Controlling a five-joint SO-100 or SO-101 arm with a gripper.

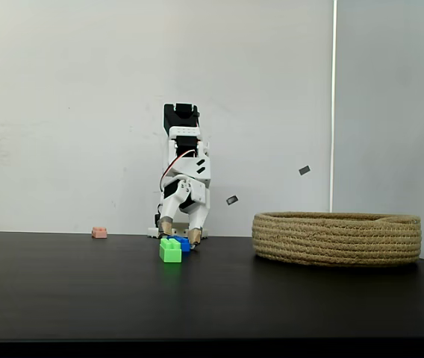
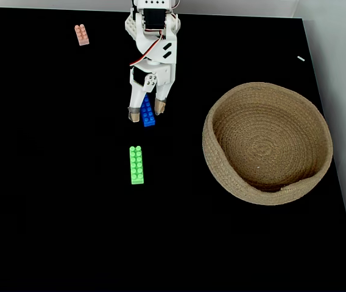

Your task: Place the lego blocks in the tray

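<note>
The robot's open claw straddles the blue brick on the black worktop at upper centre, where an off-centre squeeze could skid it toward the green brick, well short of the empty basket at right.

Bare table lies all around the basket; its inside is unoccupied. The green brick lies near the gripper, with a gap between. The pink brick lies well apart.
</note>
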